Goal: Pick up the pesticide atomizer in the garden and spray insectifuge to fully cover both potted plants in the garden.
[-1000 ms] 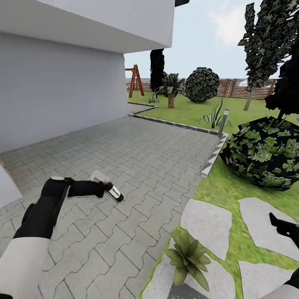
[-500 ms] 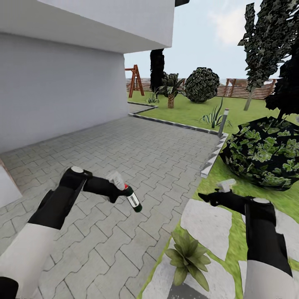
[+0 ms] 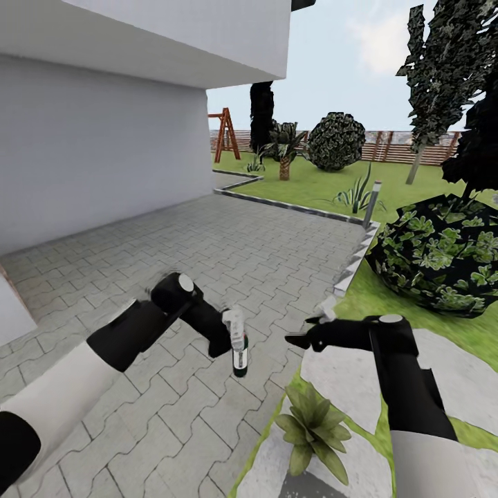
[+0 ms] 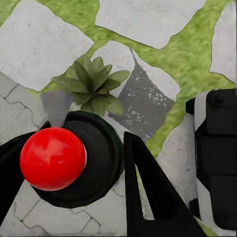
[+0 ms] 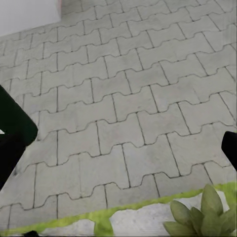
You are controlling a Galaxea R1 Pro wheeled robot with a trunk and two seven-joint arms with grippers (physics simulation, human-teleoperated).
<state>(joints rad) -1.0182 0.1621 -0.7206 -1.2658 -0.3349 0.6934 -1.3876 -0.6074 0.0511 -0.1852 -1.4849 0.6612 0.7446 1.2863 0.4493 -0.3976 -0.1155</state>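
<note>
- My right gripper (image 5: 118, 143) is spread wide, one dark fingertip (image 5: 15, 133) at each side.
- Beneath me lies grey paving (image 5: 123, 98) of interlocking blocks.
- A thin strip of lawn (image 5: 98, 217) edges it.
- Pointed olive leaves of a potted plant (image 5: 202, 217) poke in (pot hidden).
- A pale wall (image 5: 24, 12) meets the paving's far edge.

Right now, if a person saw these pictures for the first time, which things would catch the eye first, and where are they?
Probably the pesticide atomizer, hanging bottom-down in the left gripper over the grey paving; in the left wrist view its bottle looks dark and round beside a red ball shape. Next, the potted plant on the stepping stones near the right gripper, and the big round bush on the lawn.
</note>
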